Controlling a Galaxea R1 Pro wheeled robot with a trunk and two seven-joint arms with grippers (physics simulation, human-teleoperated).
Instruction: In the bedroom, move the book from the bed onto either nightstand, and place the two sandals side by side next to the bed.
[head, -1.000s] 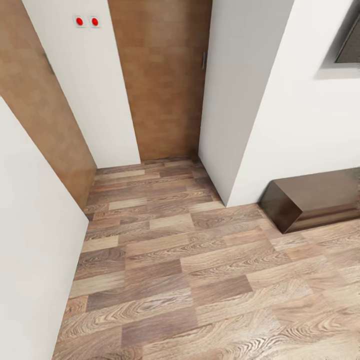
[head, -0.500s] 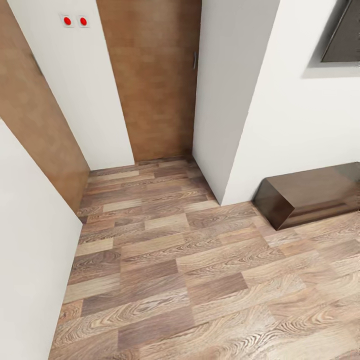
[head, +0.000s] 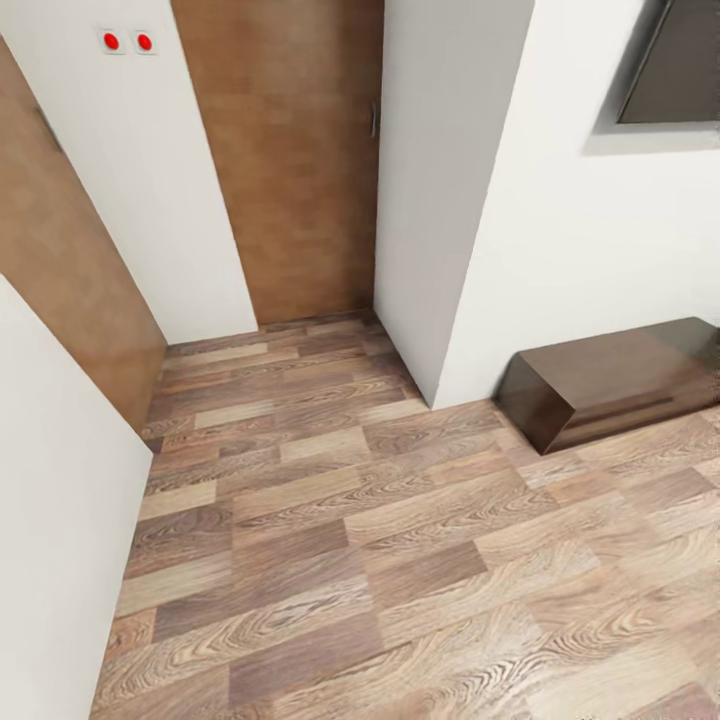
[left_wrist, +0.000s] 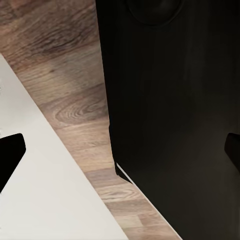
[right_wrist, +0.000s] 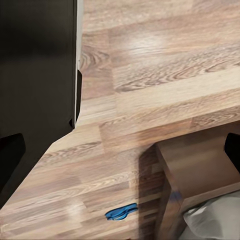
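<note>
- Head view: wood-plank floor (head: 330, 520) fills the lower frame; white walls (head: 520, 260) at left edge, upper left and centre-right.
- Brown door (head: 290, 160) top centre, at the end of a short recess; second brown door (head: 60, 260) angled at upper left. Two red dots (head: 127, 41) on the wall between them.
- Long low dark brown cabinet (head: 615, 380) at right, against the wall; dark framed panel (head: 675, 65) on the wall above it, upper right corner.
- Right wrist view: one blue sandal (right_wrist: 121, 212) flat on the floor, lower centre of frame, just beside the corner of the bed (right_wrist: 192, 172), brown frame with off-white bedding bunched at lower right. Dark robot body (right_wrist: 35, 65) covers the upper left.
- Right pincer (right_wrist: 125, 145): dark tips at far left and right frame edges, so spread wide, nothing between.
- Left wrist view: robot body (left_wrist: 175, 100) black at right, white wall lower left, strip of floor between. Left pincer (left_wrist: 122, 150) tips likewise at opposite edges, wide, holding nothing.
</note>
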